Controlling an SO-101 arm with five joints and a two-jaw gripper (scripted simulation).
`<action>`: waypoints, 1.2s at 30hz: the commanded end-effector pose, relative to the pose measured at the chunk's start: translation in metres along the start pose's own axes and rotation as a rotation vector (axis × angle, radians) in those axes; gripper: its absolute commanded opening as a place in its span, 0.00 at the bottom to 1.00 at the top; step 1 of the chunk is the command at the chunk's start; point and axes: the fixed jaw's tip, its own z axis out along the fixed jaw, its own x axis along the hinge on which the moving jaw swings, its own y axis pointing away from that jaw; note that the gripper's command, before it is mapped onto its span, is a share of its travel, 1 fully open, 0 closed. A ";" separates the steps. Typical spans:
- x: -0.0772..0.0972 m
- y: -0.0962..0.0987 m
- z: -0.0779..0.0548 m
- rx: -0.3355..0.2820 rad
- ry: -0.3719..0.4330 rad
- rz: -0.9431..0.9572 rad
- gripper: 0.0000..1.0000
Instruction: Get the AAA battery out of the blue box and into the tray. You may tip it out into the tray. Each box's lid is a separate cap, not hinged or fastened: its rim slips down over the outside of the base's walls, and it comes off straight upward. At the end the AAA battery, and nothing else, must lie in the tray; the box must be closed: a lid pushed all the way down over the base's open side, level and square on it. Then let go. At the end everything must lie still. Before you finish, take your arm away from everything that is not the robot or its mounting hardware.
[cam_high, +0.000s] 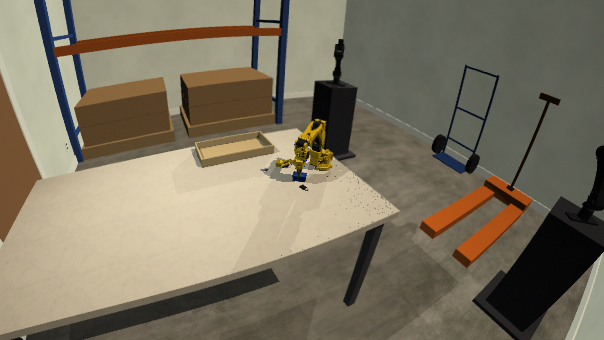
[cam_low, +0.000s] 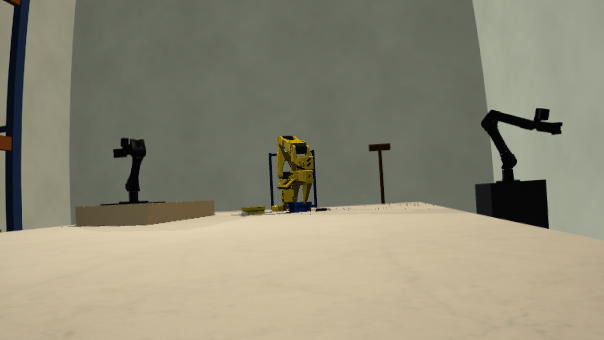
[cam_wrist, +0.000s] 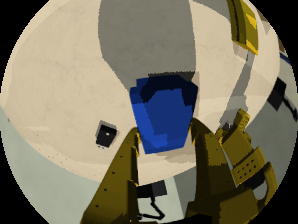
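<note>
The blue box (cam_high: 299, 179) (cam_low: 300, 207) (cam_wrist: 167, 117) is at table level, right under my gripper. In the wrist view it fills the space between the fingertips, and its far end is in dark shadow. My gripper (cam_high: 299, 174) (cam_low: 299, 203) (cam_wrist: 165, 126) points down, its fingers shut on the box's two sides. I cannot tell how the lid sits on the base. The AAA battery is not visible. The wooden tray (cam_high: 201, 161) (cam_low: 112, 215) stands apart from the box, to the left and behind it in the top view. I see nothing lying in it there.
A yellow object (cam_low: 253, 210) (cam_wrist: 245, 25) lies on the tray side of the blue box. A small dark object (cam_high: 303, 187) (cam_wrist: 106, 134) lies close on the other side. A small grey item (cam_high: 264, 169) lies near the yellow object. The table edge (cam_high: 398, 211) is beyond the dark object.
</note>
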 end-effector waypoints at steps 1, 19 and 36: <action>-0.003 0.005 0.000 -0.031 -0.013 -0.004 0.22; -0.003 0.005 0.000 -0.031 -0.013 -0.004 0.28; -0.004 0.006 -0.004 -0.031 -0.013 -0.004 0.28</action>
